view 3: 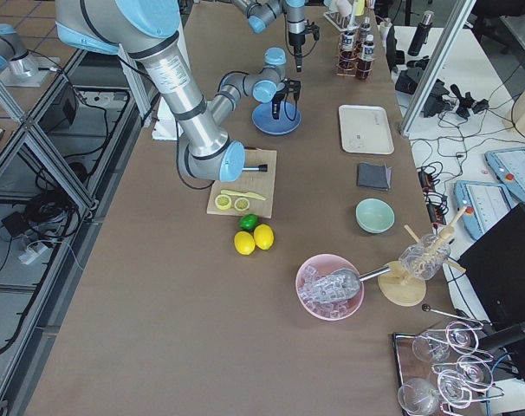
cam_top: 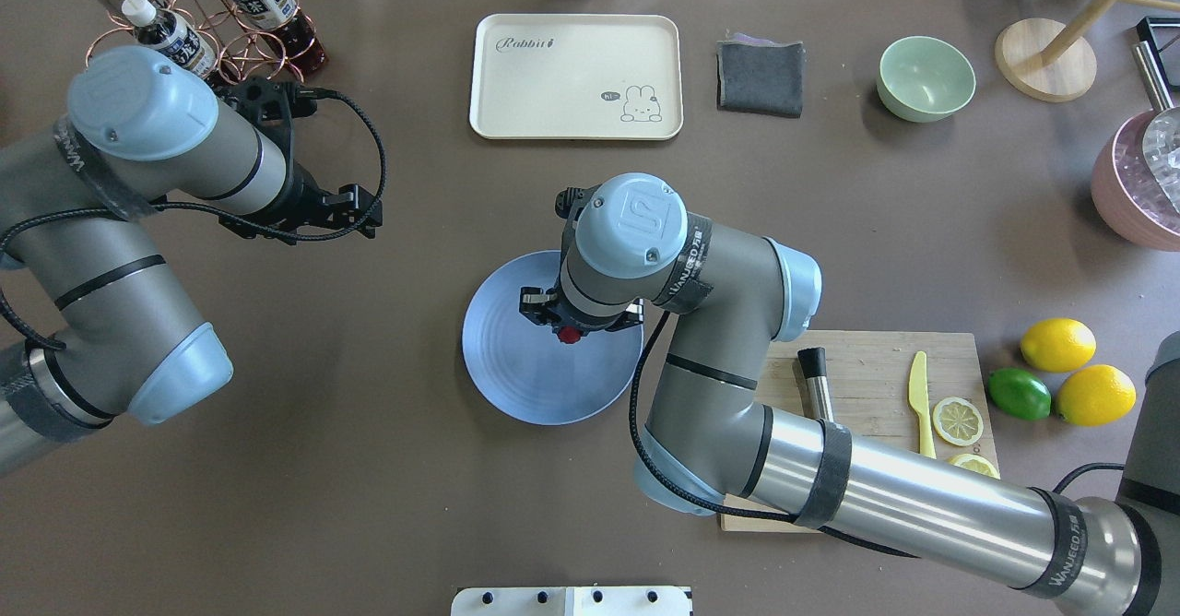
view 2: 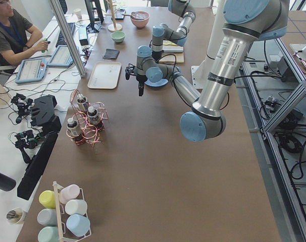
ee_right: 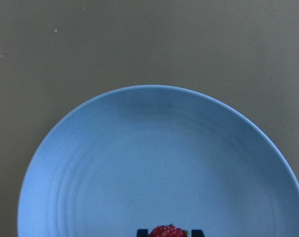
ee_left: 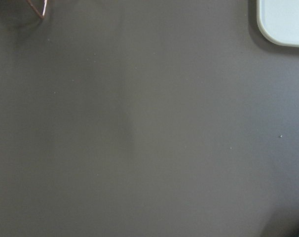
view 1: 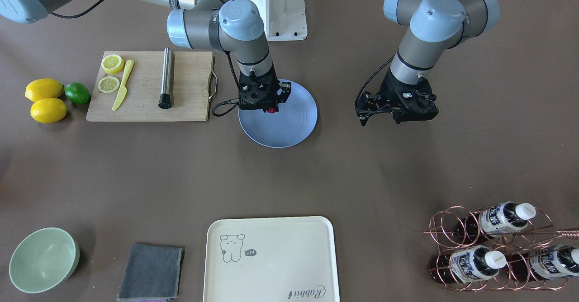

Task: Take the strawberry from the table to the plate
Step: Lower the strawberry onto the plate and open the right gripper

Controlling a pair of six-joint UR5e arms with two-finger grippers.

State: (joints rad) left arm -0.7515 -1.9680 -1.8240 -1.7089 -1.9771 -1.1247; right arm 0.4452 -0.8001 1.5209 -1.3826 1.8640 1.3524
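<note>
The dark red strawberry sits between the dark fingertips of my right gripper, which is shut on it. The berry is over the middle of the pale blue plate. In the right wrist view the strawberry peeks in at the bottom edge above the plate. I cannot tell whether it touches the plate. My left gripper hangs over bare table to the side of the plate; its fingers are wide open.
A cutting board carries lemon slices, a yellow knife and a metal muddler. Two lemons and a lime lie beyond it. A cream tray, grey cloth, green bowl and bottle rack line the far edge.
</note>
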